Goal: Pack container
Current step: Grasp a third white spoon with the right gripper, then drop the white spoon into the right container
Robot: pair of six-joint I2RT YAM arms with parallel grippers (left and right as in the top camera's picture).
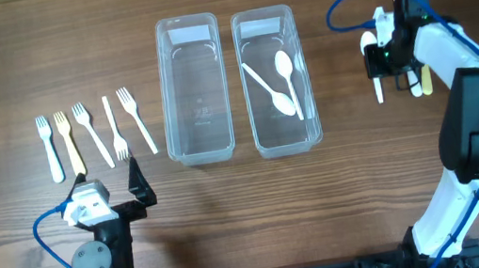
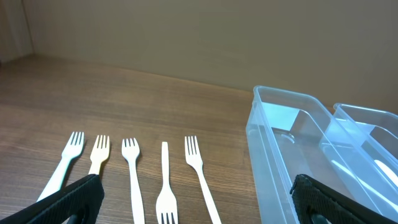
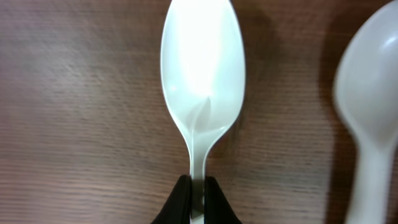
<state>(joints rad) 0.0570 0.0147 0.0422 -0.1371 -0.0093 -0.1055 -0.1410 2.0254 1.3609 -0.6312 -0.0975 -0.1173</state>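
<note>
The right fingers point(image 3: 181, 200) pinch the spoon point(image 3: 202, 74) at its neck, bowl pointing to 12 o'clock. The spoon container point(image 1: 288, 150) lies at 9 o'clock from them. The left fingers point(image 2: 68, 202) gape wide and empty, farther away.

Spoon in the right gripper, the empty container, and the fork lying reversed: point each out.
spoon point(image 3: 202, 68), right wrist view, on its bowl.
empty container point(image 1: 197, 102), overhead view, on its bare floor.
reversed fork point(image 1: 113, 126), overhead view, on its handle.
</note>
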